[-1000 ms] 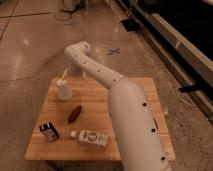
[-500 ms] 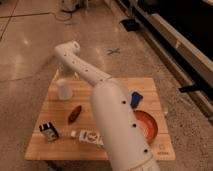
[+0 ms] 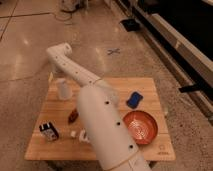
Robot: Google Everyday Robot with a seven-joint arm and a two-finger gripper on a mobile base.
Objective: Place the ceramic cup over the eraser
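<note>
The white ceramic cup (image 3: 62, 89) stands upright at the table's back left. The eraser (image 3: 48, 131), a small black block with a white label, lies near the front left edge, well apart from the cup. My white arm reaches from the bottom of the view up and left, bends above the back left corner and comes down to the cup. The gripper (image 3: 58, 78) is right at the top of the cup, mostly hidden by the wrist.
On the wooden table (image 3: 150, 85) there are an orange-red bowl (image 3: 141, 126) at the front right, a blue object (image 3: 134, 99) behind it, a reddish-brown item (image 3: 73, 116) in the middle and a white-capped bottle lying partly behind my arm.
My arm has swung left, uncovering the bowl and the blue object. Its end has moved left to above the cup at the back left. The cup and eraser have not moved.
</note>
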